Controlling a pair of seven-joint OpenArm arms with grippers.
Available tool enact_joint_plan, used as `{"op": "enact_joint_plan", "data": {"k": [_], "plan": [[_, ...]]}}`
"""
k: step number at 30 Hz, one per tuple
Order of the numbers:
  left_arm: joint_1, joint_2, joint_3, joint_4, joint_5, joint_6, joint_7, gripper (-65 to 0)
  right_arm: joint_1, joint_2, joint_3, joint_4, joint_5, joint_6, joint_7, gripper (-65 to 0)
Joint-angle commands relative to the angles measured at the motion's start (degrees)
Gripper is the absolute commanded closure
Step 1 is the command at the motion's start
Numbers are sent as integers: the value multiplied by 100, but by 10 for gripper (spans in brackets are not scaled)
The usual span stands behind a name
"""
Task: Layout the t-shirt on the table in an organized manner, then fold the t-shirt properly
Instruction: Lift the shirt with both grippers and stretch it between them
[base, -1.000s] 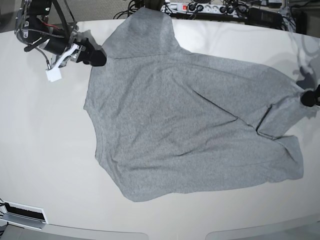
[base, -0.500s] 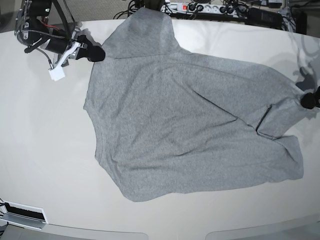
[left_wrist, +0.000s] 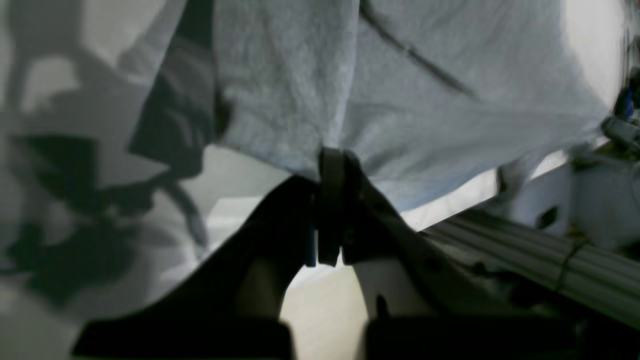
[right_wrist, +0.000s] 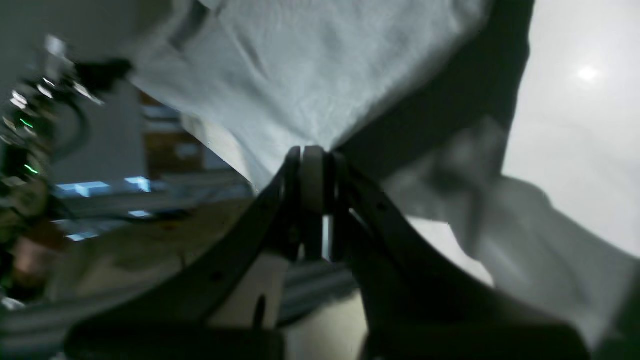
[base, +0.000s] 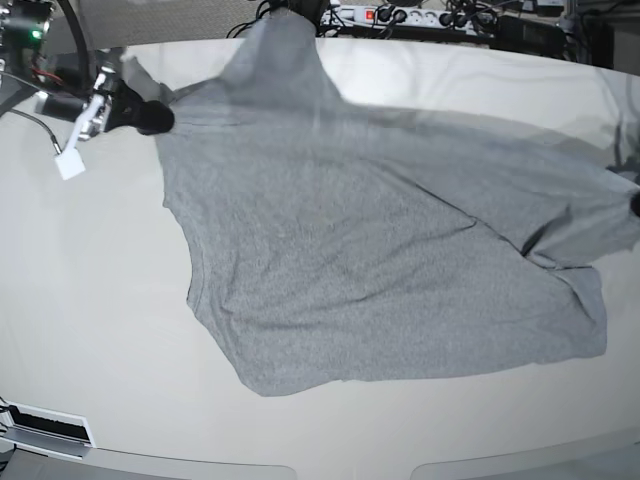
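The heather-grey t-shirt (base: 380, 260) lies spread on the off-white table (base: 90, 300), plain side up, with no lettering showing. My right gripper (base: 153, 118) is at the shirt's upper left edge, shut on the cloth and holding it taut. In the right wrist view the gripper (right_wrist: 312, 155) pinches the fabric (right_wrist: 320, 75), which fans out above it. My left gripper (base: 636, 205) is at the frame's right edge, on the shirt's far right corner. In the left wrist view the gripper (left_wrist: 332, 160) is shut on the cloth's edge (left_wrist: 400, 90).
A power strip with cables (base: 420, 15) runs along the table's back edge, just behind the shirt's top. A white tag (base: 69, 165) hangs from the right arm. A slotted panel (base: 45, 428) sits at the front left corner.
My right gripper closed on the shirt's upper left edge and pulled it leftward, stretching the top of the cloth. The left gripper has slid slightly right, still gripping.
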Motion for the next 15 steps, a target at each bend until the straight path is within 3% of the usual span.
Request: {"op": "enact_joint_plan", "data": {"k": [1,8,10,15], "plan": [[46,-291,-52,203,-73,-30,10,0,-114,157,42,295,121,28,1,0],[612,-570,-52,1462,-73,-30,10,0,-868,431,44,2214,121,28,1,0],[765,-638,-52,1784,-73,-30,10,0,-1001,507,55,2682,-144,28,1,0],[1191,-1102,-52,2218,-73,-30,10,0,-1106,721,55,3195,-402,28,1,0]]}}
